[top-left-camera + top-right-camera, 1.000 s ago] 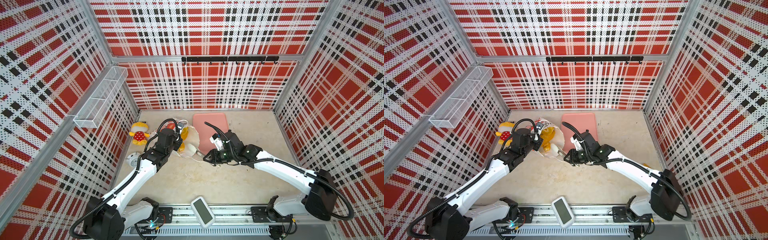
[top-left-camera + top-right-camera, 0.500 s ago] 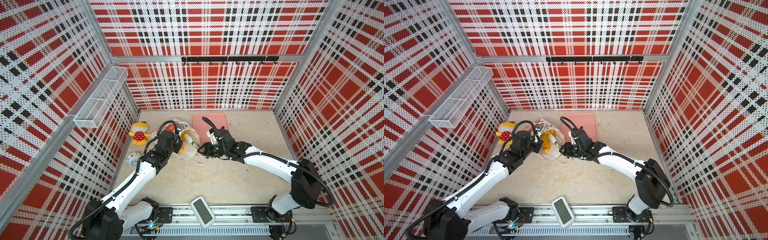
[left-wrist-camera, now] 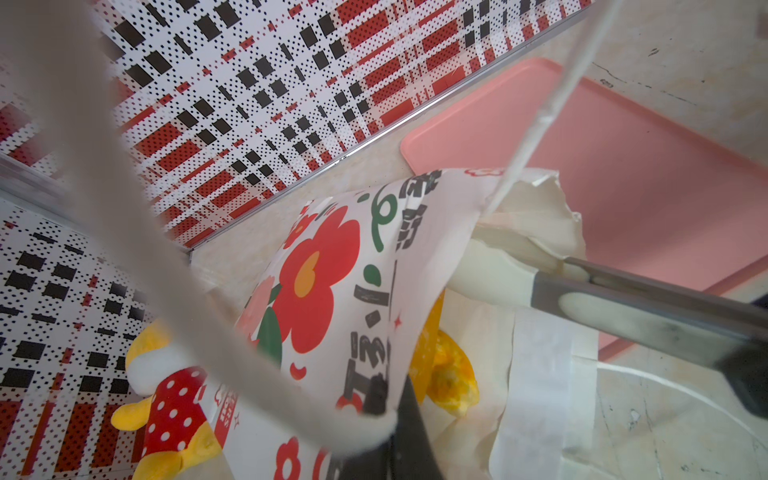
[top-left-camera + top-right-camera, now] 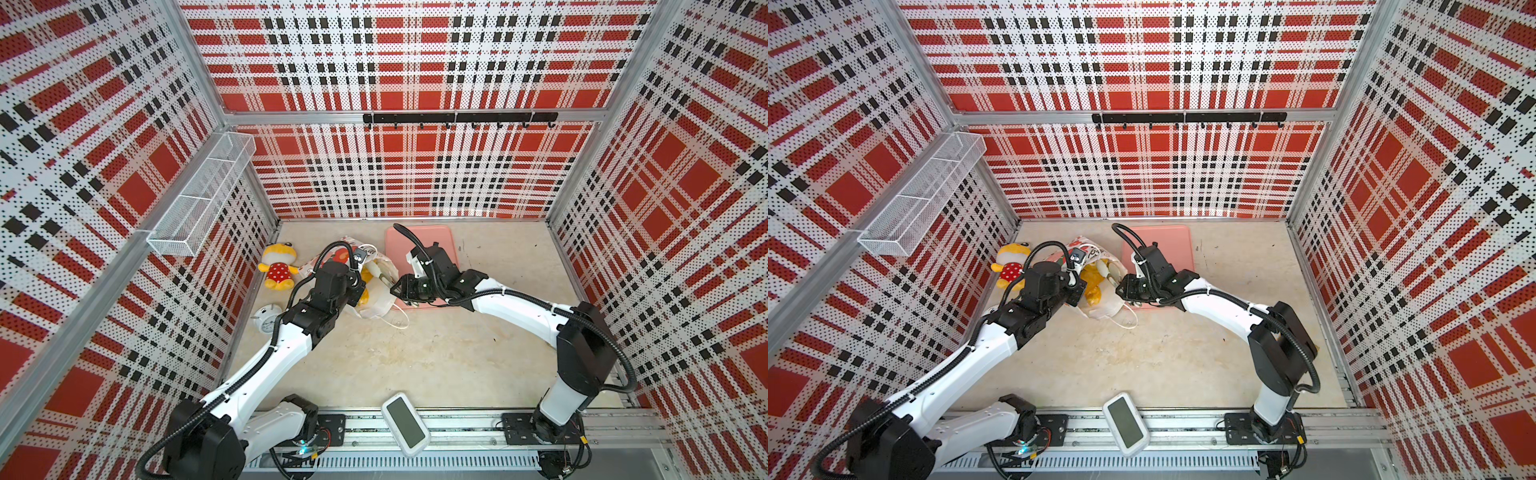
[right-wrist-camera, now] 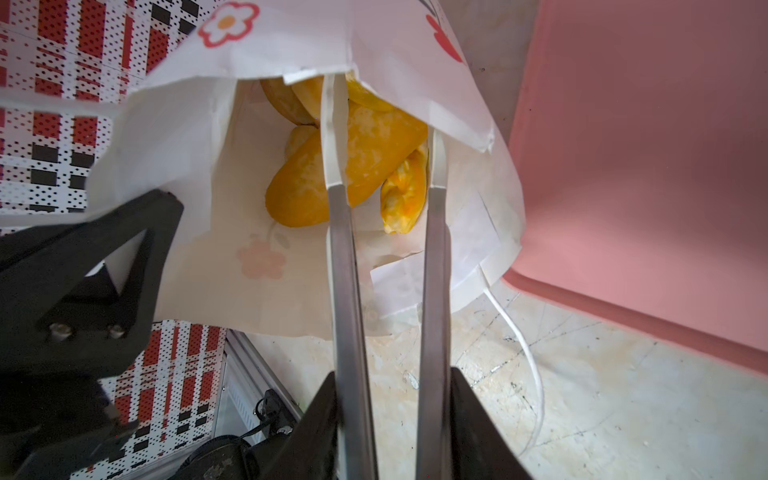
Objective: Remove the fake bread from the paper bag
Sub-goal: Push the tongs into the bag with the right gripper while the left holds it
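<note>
Here, front rail: a white device [image 4: 405, 428] with a dark screen lies tilted between the two arm bases.
Worktop [image 4: 415, 365]: beige and scuffed, walled in by red, black and white plaid panels.
Alarm clock [image 4: 266, 319]: white and round, face up near the left wall, beside the left arm.
Left tool [image 3: 395, 415]: clenched on the rim of the paper bag [image 4: 376, 301], holding the flowered upper face up off the lower one.
Paper bag: on its side on the worktop, mouth turned to the right arm, just beside the pink tray [image 4: 446, 237]; a white cord handle [image 4: 397, 322] trails on the worktop.
Fake bread [image 5: 299, 195]: inside the bag, glossy yellow; a long loaf lies across the opening, a twisted roll beside it, rounder pieces behind.
Right tool [image 5: 382, 124]: holding metal tongs part-way apart, their pale tips inside the bag's mouth over the loaf; whether they touch the bread cannot be told.
Plush toy [image 4: 277, 270]: yellow, in a red dotted dress, on its back near the left wall, just beyond the bag.
Pink tray: flat on the worktop toward the back wall, the right arm's wrist above it.
Wire basket [image 4: 203, 195]: white mesh, hung on the left wall.
Hook rail [image 4: 457, 118]: black, across the back wall.
</note>
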`<action>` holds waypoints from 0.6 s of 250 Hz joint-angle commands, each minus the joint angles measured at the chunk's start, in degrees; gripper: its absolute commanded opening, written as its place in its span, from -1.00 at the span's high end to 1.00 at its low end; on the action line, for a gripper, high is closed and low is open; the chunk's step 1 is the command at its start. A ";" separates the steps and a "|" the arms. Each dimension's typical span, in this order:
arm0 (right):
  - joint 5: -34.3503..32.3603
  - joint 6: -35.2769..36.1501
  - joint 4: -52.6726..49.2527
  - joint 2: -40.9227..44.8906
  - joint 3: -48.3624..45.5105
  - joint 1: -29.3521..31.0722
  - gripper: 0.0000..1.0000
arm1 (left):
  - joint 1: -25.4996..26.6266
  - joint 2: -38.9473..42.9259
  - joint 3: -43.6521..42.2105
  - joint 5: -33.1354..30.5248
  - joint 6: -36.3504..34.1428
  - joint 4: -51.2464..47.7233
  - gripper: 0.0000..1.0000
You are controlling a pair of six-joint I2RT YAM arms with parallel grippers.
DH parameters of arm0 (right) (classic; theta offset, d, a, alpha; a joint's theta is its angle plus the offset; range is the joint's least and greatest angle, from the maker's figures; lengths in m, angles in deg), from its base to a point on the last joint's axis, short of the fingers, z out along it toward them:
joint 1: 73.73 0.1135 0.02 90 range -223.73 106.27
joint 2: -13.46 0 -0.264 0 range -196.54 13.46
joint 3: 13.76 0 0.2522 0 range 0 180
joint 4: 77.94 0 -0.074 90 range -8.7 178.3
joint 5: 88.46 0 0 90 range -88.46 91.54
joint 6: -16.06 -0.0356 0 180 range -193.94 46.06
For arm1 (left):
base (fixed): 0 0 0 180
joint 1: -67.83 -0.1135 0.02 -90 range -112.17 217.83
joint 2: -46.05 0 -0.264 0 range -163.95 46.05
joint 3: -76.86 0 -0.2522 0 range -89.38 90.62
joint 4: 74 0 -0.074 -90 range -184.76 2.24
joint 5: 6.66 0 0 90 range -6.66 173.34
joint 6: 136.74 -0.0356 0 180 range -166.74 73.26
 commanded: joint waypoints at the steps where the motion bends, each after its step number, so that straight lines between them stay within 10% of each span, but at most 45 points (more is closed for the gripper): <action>1: 0.68 2.71 1.01 -1.47 3.48 -0.52 0.18 | 0.33 1.48 0.56 1.49 1.16 -0.01 1.00; 63: 3.37 5.69 0.85 -4.11 7.10 -0.76 0.24 | 0.33 1.00 0.77 1.50 1.91 0.40 1.00; 150: 2.19 10.60 -4.31 -2.10 7.04 1.61 1.00 | 0.42 -2.02 5.11 -1.80 12.13 -1.28 1.00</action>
